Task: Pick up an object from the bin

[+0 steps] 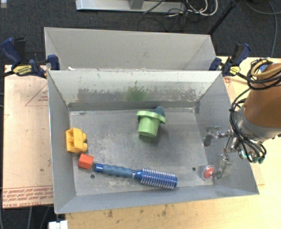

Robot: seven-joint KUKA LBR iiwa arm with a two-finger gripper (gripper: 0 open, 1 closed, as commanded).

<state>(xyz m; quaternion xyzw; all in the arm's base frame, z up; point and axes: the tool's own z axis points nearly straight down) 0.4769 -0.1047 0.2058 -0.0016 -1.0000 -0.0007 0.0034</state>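
The pincer (215, 156) hangs low at the right side of the grey bin (131, 82) with its two fingers spread wide apart and nothing between them. A small red ball (207, 172) lies on the floor in the front right corner, just beside the nearer finger (222, 169); whether they touch I cannot tell, and as a round thing it shows no long axis. The blue hairbrush (145, 175) lies well apart along the front wall, its long axis nearly parallel to that wall, bristle head toward the ball and handle end at an orange block (85, 161).
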